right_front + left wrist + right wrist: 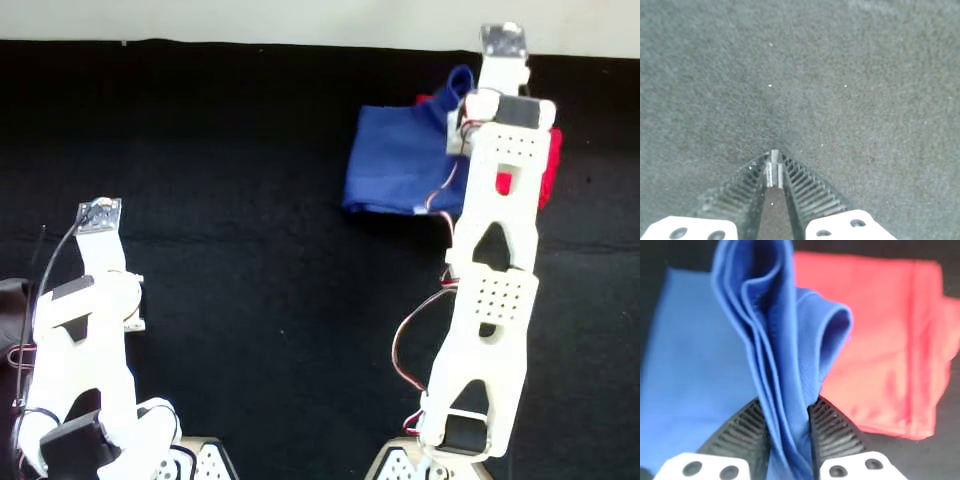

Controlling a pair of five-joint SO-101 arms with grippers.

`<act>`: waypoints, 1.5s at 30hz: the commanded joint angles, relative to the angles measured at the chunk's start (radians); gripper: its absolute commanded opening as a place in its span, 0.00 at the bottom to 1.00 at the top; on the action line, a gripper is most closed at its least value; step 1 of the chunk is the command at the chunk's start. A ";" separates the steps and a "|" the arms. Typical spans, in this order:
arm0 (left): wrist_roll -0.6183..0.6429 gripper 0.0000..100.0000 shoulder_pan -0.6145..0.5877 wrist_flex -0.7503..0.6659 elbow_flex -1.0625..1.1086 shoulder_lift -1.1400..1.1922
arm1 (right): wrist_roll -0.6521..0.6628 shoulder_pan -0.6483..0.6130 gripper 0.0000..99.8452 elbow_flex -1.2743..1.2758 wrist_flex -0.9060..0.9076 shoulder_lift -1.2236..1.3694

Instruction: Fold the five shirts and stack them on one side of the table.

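A folded blue shirt (pixel 395 160) lies at the table's far right, partly over a red shirt (pixel 548 165) beneath it. My right gripper (pixel 462 100) is over these shirts, shut on a pinched-up fold of the blue shirt (pixel 785 365); the cloth rises between its ribbed fingers (pixel 832 432). The red shirt (pixel 885 350) lies flat beyond that fold. My left gripper (pixel 100 215) rests on the bare black mat at the near left, its fingers (pixel 774 167) shut together on nothing.
A black mat (pixel 240 250) covers the table, with open room across the middle and left. A dark object (pixel 10 310) lies at the left edge beside the left arm. The pale wall runs along the far edge.
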 commanded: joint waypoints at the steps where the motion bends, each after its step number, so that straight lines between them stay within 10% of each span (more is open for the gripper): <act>1: -0.005 0.01 -0.007 -0.020 0.002 0.005 | 0.048 -0.048 0.01 -0.081 -0.033 -0.114; 39: -0.005 0.01 0.002 -0.020 0.002 0.005 | 0.348 0.209 0.01 0.143 -0.378 -0.025; 45: -0.005 0.01 0.002 -0.020 0.002 0.005 | 0.296 0.236 0.17 0.148 -0.378 0.004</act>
